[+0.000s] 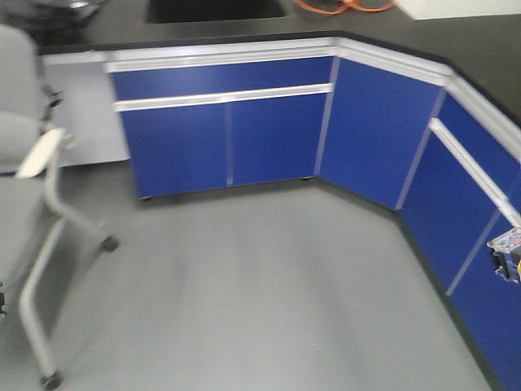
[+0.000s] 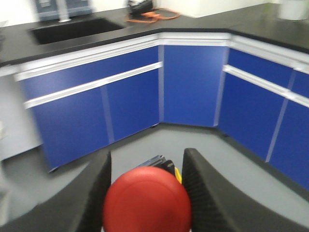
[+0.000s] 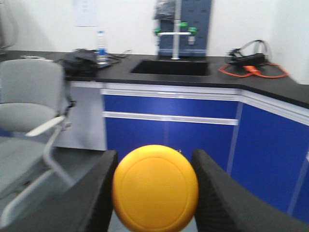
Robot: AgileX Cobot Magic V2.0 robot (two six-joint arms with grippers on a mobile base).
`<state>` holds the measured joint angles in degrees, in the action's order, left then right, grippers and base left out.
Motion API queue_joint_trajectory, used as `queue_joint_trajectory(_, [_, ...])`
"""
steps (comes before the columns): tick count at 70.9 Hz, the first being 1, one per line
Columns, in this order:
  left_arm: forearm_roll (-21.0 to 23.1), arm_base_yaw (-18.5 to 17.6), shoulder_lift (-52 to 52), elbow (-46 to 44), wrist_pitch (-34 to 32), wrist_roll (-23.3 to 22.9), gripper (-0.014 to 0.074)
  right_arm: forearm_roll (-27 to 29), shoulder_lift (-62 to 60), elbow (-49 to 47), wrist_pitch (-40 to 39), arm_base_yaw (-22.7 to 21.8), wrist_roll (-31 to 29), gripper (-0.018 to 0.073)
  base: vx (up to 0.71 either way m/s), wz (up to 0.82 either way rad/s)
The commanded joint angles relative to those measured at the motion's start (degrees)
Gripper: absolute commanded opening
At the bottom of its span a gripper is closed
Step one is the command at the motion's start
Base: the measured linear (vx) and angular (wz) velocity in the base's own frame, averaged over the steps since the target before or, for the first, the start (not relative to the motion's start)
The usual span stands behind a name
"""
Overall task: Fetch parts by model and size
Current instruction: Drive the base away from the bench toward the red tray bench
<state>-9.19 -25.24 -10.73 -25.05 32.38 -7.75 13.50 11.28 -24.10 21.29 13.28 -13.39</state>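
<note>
In the left wrist view, my left gripper (image 2: 147,158) is shut on the red-capped push-button part (image 2: 147,200). Its round cap fills the space between the two black fingers (image 2: 94,193), and a bit of dark, yellow-edged base shows behind it. In the right wrist view, my right gripper (image 3: 155,153) is shut on the yellow-capped part (image 3: 155,188). That cap sits between both black fingers (image 3: 212,188) and hides its base. Both parts are held in the air above the grey floor.
Blue cabinets (image 1: 224,138) under a black counter (image 1: 456,37) wrap around the corner ahead and to the right. A grey wheeled chair (image 1: 32,212) stands at the left. A sink (image 3: 170,66), a bottle (image 3: 101,46) and an orange cable (image 3: 251,70) are on the counter. A small blue-and-yellow object (image 1: 506,254) shows at the right edge.
</note>
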Motion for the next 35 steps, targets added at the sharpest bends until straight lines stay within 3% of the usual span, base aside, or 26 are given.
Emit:
queue_joint_trajectory(1, [-0.1, -0.42, -1.02, -1.51, -4.63, -0.14, -0.0007, 0.16, 0.55, -1.62, -4.95, -0.25, -0.58, -0.0006, 0.38, -0.82])
queue_joint_trajectory(35, [-0.1, -0.42, -1.02, -1.51, -4.63, -0.14, -0.0007, 0.16, 0.55, -1.62, -4.95, -0.25, -0.58, -0.0006, 0.28, -1.03])
